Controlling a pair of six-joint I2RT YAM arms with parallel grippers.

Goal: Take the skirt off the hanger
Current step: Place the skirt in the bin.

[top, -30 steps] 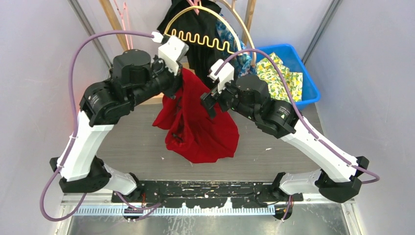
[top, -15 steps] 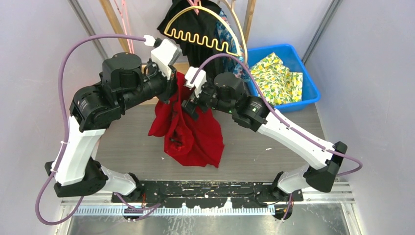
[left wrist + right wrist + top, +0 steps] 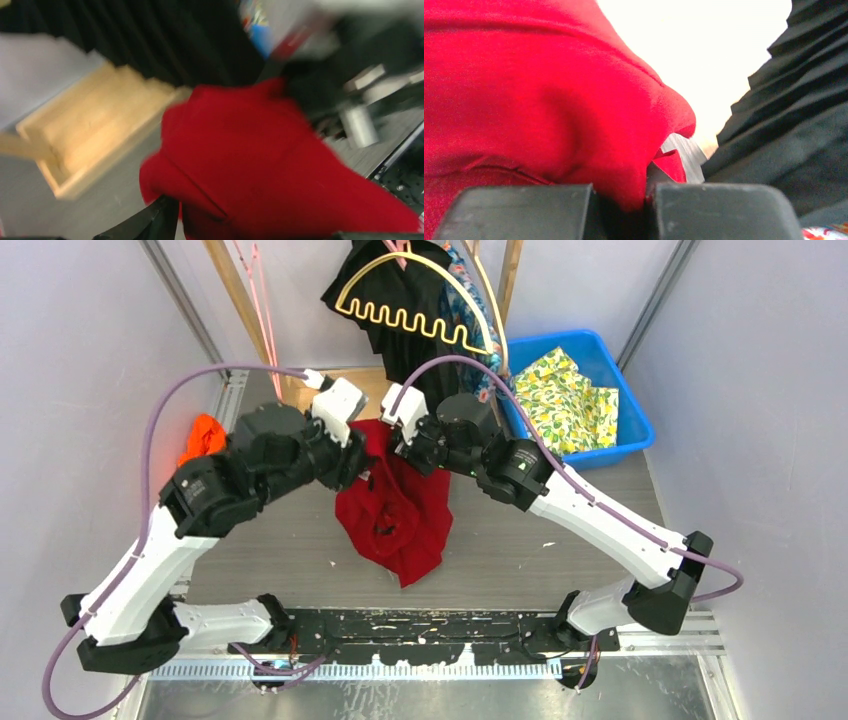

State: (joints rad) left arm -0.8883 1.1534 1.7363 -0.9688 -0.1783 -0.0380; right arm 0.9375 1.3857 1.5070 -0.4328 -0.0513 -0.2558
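Red skirt (image 3: 395, 515) hangs at frame centre; we see the right gripper (image 3: 644, 212) pinching its fabric. The left gripper (image 3: 358, 465) is blurred, but it is opening.

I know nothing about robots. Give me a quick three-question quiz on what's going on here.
1. True or false: the right end effector is clamped on the red skirt.
2. What lies in the blue bin? A yellow floral cloth; B shoes; C bottles.
3. What colour is the wavy hanger at the back?
Key: 1 true; 2 A; 3 yellow.
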